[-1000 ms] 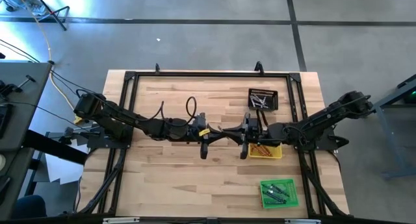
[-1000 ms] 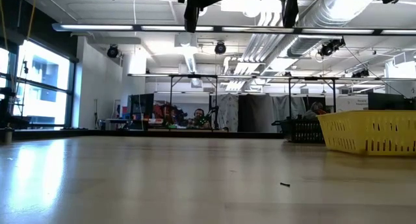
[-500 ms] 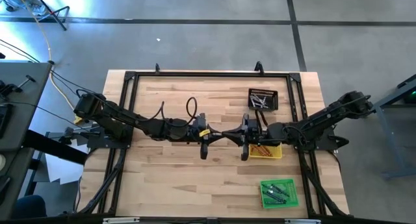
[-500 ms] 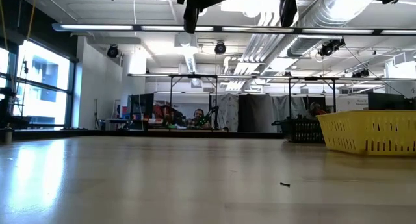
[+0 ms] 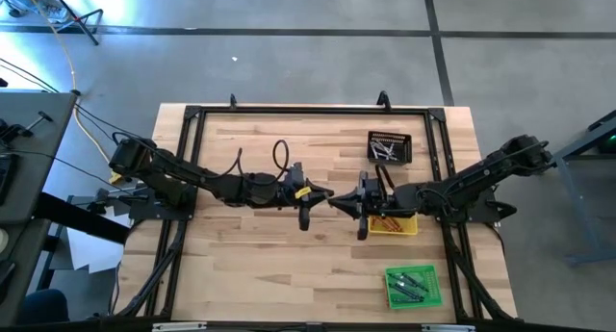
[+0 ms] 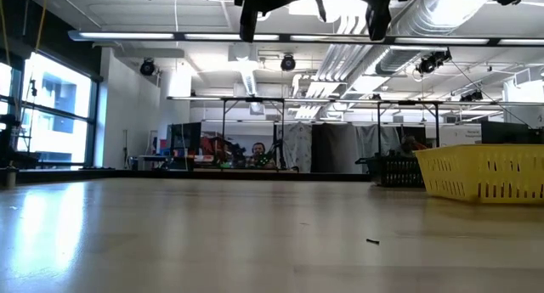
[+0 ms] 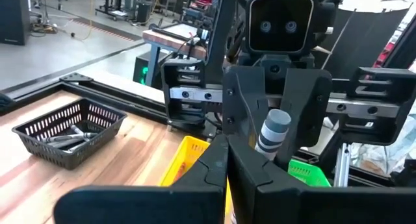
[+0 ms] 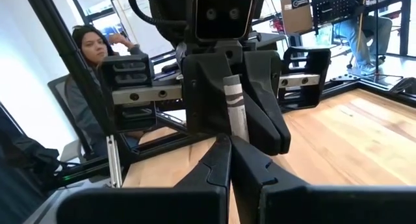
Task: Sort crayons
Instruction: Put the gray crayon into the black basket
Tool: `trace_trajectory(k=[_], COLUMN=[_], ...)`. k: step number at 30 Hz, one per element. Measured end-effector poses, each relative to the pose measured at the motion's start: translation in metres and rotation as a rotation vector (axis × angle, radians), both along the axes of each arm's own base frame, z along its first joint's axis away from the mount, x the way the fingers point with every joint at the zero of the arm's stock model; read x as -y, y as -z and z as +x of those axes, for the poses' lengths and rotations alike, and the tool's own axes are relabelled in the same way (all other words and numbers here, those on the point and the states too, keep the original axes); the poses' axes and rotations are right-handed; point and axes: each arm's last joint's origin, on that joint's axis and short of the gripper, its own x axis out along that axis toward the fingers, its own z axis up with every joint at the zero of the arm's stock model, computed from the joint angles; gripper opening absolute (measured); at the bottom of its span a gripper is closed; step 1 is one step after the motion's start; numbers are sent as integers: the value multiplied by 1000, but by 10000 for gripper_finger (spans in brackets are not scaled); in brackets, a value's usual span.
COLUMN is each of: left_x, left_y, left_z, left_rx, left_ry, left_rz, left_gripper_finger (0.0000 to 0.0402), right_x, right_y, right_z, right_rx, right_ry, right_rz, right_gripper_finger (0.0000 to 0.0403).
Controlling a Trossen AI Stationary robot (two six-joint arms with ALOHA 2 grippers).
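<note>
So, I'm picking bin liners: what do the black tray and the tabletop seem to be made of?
The black tray looks like moulded plastic, matte: its walls are an even open lattice with a thick smooth rim, though coated wire can't be ruled out. The tabletop looks like wood, probably jointed planks with a light sealed finish: pale strips with grain run lengthwise.

- In the high view the two arms have barely moved: their tips still meet near the middle of the counter (image 5: 250,265) like they did a second ago.
- In the low view a thin dark finger tip (image 6: 320,6) now pokes down between the hanging arm parts, where there wasn't one earlier.
</note>
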Motion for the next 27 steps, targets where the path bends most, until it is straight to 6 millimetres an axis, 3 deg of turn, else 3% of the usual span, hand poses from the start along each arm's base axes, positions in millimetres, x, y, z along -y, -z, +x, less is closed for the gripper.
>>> trace_trajectory(k=[10, 27], left_x=[0, -5], left_y=[0, -17], left_z=[0, 7], left_rx=[0, 33], left_ry=[-4, -17], left_rz=[0, 19], left_gripper_finger=[0, 0], right_x=[5, 9], right_y=[0, -9], right_z=[1, 3], right_rx=[2, 65], right_ry=[13, 80], right_rz=[2, -4], right_gripper_finger=[0, 0])
